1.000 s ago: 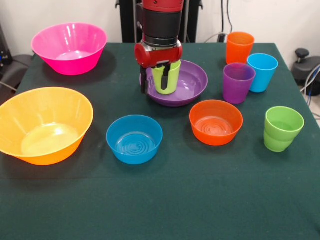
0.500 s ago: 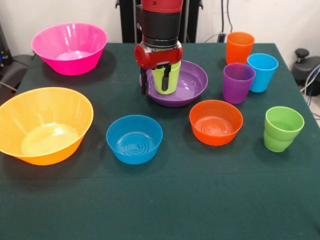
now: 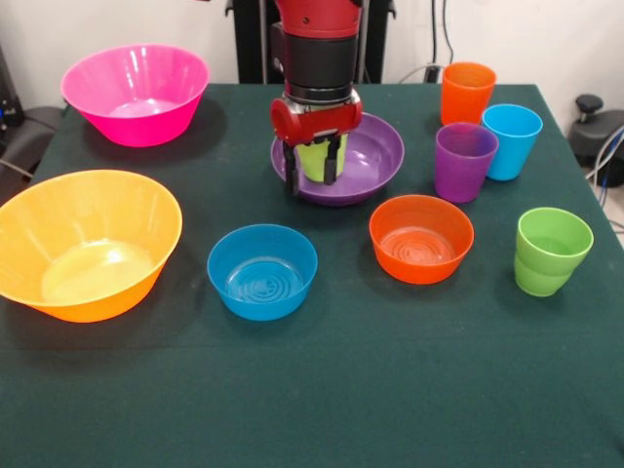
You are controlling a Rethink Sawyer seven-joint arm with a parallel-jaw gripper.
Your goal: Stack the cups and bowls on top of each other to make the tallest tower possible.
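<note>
One lime-yellow cup (image 3: 314, 160) stands within the open pincer (image 3: 314, 164), whose dark fingers (image 3: 332, 162) straddle its wall. The cup sits in the wide purple bowl (image 3: 375, 161). Judgement: the cup stands in the bowl's left part so that the widest shallow piece serves as the tower's base, with a narrow piece raising the height.

Remaining pieces lie separate on the table (image 3: 322, 390):
- small blue bowl (image 3: 262, 271) and small orange bowl (image 3: 421, 238), near the purple bowl, in front of it;
- pink bowl (image 3: 136, 93) and yellow-orange bowl (image 3: 86, 242), at the left, well apart;
- orange cup (image 3: 467, 93), purple cup (image 3: 464, 161) and light blue cup (image 3: 511, 140), grouped closely at the right;
- green cup (image 3: 552, 251), alone in front of that group.

Risk noted: an off-centre cup could tip the shallow bowl when further pieces are loaded.
</note>
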